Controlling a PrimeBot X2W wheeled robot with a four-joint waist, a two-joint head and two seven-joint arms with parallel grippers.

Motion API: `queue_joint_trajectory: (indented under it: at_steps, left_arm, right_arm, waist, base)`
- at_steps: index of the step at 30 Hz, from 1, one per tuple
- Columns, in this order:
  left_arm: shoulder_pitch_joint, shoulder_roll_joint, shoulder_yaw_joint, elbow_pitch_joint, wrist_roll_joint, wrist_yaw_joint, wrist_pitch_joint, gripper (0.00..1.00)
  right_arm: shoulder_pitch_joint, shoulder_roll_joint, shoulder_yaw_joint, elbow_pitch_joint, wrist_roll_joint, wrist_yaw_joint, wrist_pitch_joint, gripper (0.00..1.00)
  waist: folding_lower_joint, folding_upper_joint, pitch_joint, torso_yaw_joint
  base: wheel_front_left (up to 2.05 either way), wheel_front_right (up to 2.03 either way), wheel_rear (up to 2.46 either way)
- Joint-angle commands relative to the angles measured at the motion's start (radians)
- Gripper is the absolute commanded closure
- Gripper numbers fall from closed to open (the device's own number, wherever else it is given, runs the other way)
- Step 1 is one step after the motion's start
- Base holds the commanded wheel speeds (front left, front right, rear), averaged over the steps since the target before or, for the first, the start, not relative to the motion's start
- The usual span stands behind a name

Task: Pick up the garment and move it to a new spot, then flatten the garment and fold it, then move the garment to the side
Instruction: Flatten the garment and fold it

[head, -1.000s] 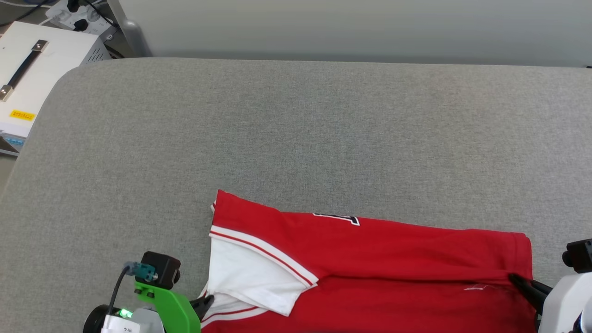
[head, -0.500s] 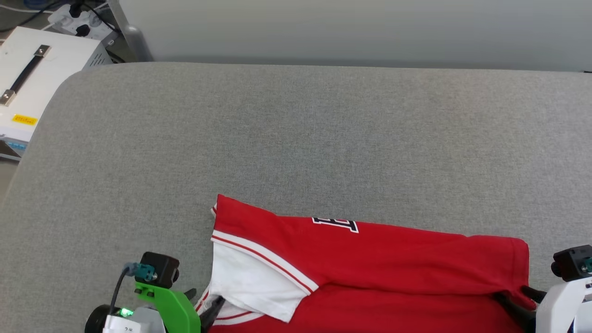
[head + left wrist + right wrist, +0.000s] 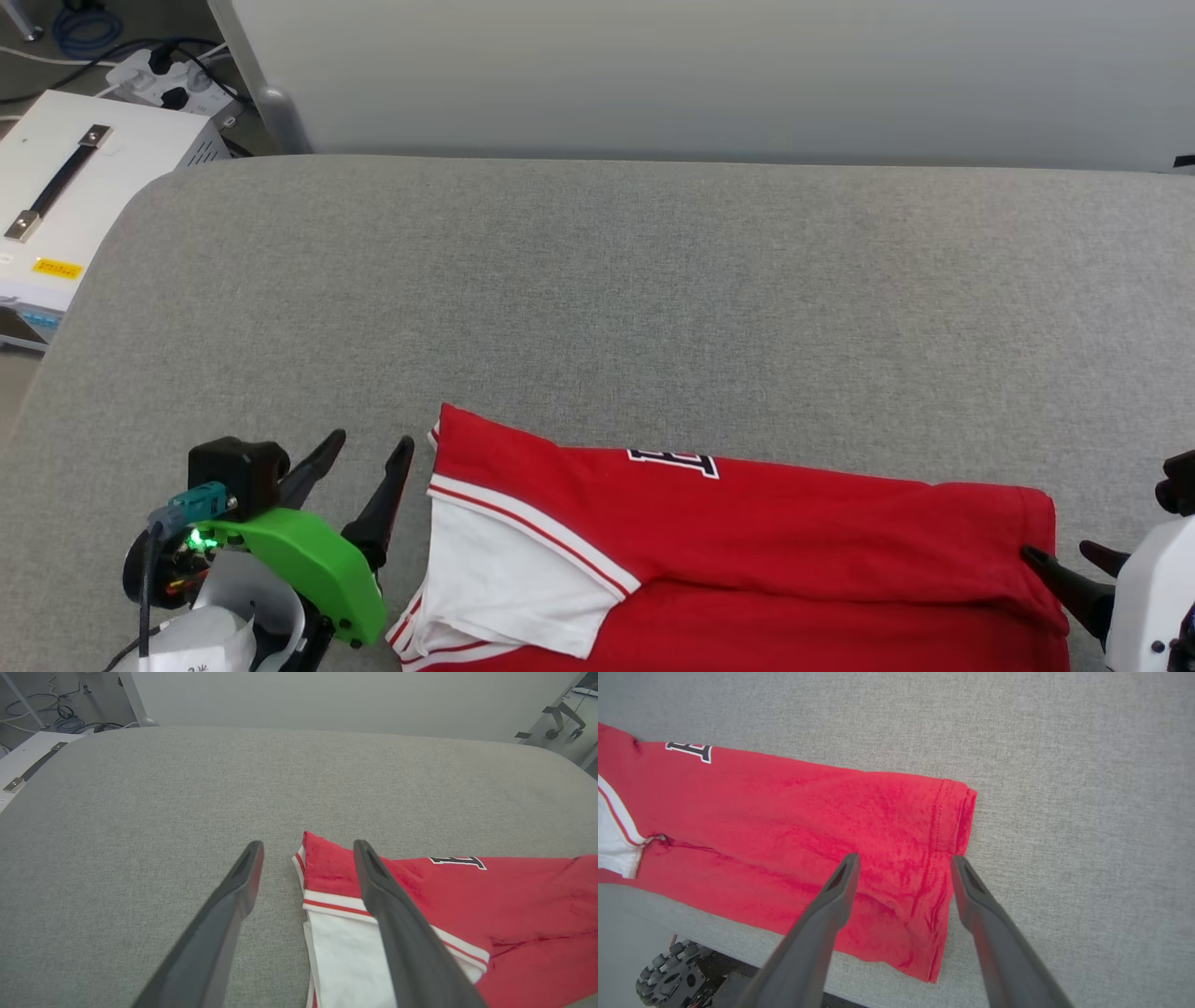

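The garment (image 3: pixel 794 541) lies along the near edge of the bench (image 3: pixel 597 299), right of the middle. The left pincer (image 3: pixel 372 441) sits just beside its left end, the right pincer (image 3: pixel 1057 551) at its right end, and a box (image 3: pixel 84 187) stands beyond the bench's far left corner.

Left fingers (image 3: pixel 383 499) sprung apart now, off the white sleeve (image 3: pixel 504 560) and swung out just beside the shirt (image 3: pixel 794 523), right fingers (image 3: pixel 831 900) spread too, red hem (image 3: pixel 957 812) let go, lettering peeking further out along the fold
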Motion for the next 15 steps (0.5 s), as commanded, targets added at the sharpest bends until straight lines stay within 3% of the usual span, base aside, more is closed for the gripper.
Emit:
queue_joint_trajectory:
  at_steps: [1, 8, 15]
  left_arm:
    - [-0.024, -0.013, 0.008, 0.003, 0.026, 0.002, -0.035, 0.00]
    - [-0.061, -0.055, 0.067, 0.026, 0.143, -0.007, -0.195, 0.00]
    - [-0.048, -0.116, 0.185, -0.001, 0.278, -0.030, -0.207, 0.00]
  right_arm:
    - [0.004, 0.027, -0.022, -0.011, -0.022, -0.001, 0.021, 0.00]
    - [-0.014, 0.152, -0.132, 0.005, -0.156, -0.001, 0.092, 0.00]
    - [-0.043, 0.236, -0.206, 0.074, -0.234, -0.001, 0.095, 0.00]
  waist:
    - [0.0000, -0.0001, 0.006, 0.001]
    - [0.0000, -0.0001, 0.042, 0.014]
    - [0.0000, -0.0001, 0.078, 0.024]
  base:
    - [0.00, 0.00, 0.00]
    - [0.00, 0.00, 0.00]
    - [0.00, 0.00, 0.00]
